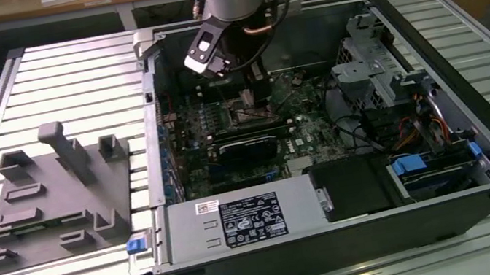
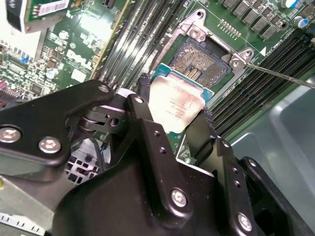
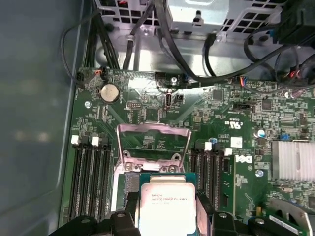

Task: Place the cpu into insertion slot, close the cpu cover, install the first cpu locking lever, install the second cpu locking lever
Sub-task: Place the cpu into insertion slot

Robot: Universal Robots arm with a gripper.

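My gripper is shut on the cpu, a silvery square chip on a green base, with a black finger on each of two opposite edges. In the first wrist view the cpu hangs between the fingers, partly over the insertion slot. The insertion slot lies uncovered, its dark pin field showing just beyond the chip. The cpu cover, a thin metal frame, stands tipped open past the slot. A thin lever rod sticks out beside the slot. In the exterior view the gripper reaches down into the computer.
The open computer case lies on a slatted metal table. Memory slots flank the socket on both sides. Cables and a drive cage crowd the case. A grey fixture block sits at the exterior view's left.
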